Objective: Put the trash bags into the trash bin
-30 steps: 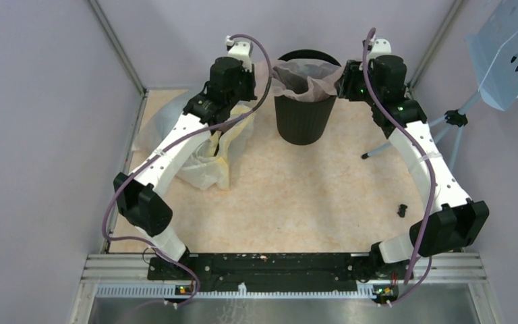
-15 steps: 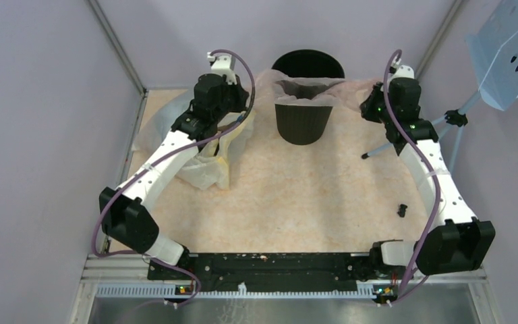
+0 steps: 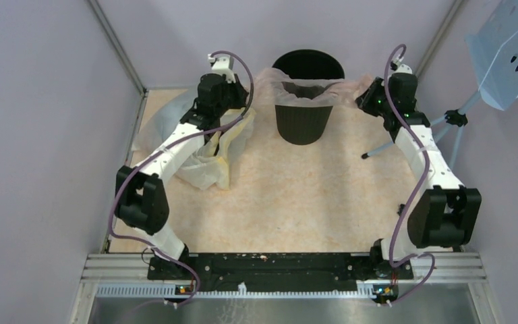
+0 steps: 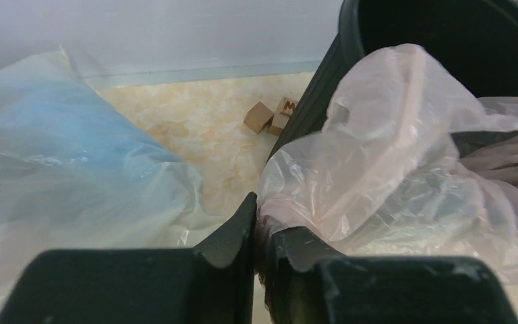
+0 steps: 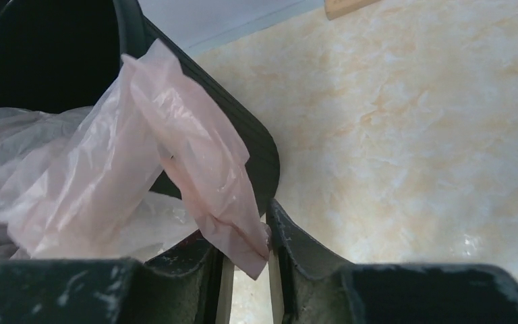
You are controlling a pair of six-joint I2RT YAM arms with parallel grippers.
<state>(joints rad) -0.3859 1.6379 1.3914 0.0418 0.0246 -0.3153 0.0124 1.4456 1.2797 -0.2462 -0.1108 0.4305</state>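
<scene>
Beige marbled tabletop (image 3: 297, 196) lies underneath. Left gripper (image 4: 260, 219) and right gripper (image 5: 246, 236) each clamp the pink trash bag (image 3: 303, 90) — its 9 and 3 o'clock edges — stretched over the trash bin (image 3: 302, 125) at the tabletop's 12 o'clock.

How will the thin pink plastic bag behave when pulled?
The thin pale pink plastic film bag is probably floppy: it drapes in folds over the round black ribbed bin. So see-through, it is likely very light. Pinched by the left gripper and right gripper, it may tear if stretched hard.
</scene>
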